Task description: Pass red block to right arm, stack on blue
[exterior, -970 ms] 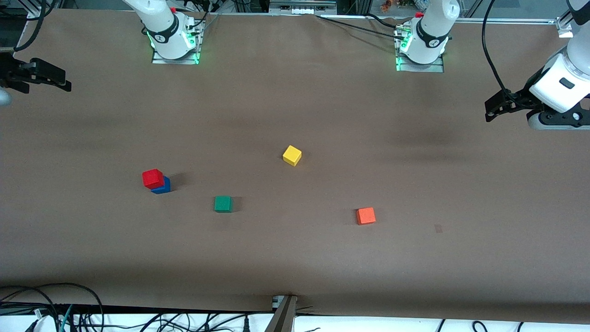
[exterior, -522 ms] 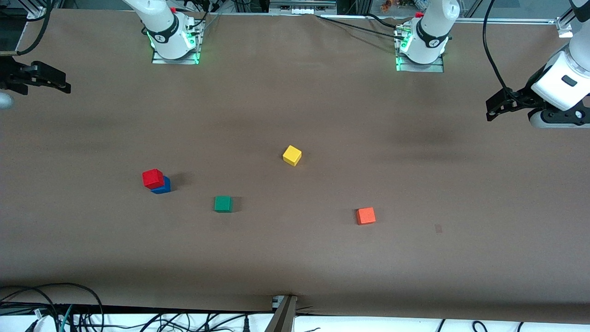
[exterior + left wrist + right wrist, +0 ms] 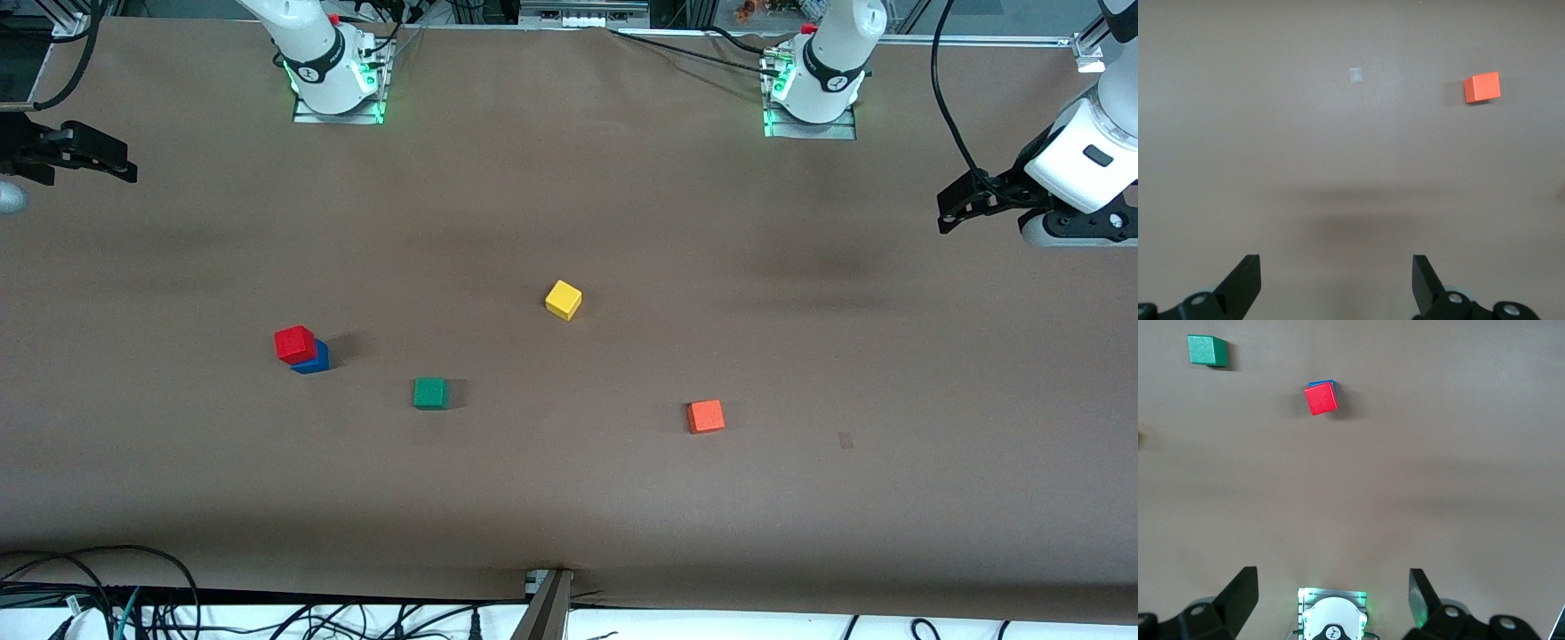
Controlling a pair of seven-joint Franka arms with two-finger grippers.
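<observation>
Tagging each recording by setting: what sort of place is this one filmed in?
Most likely a robotics lab bench: two white arms bolted to a brown-covered table, small coloured cubes such as the red block on the blue block, and loose cables along the table edge.

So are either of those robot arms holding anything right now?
No. Both the left gripper and right gripper are open and empty; the red block sits on the blue block.
</observation>
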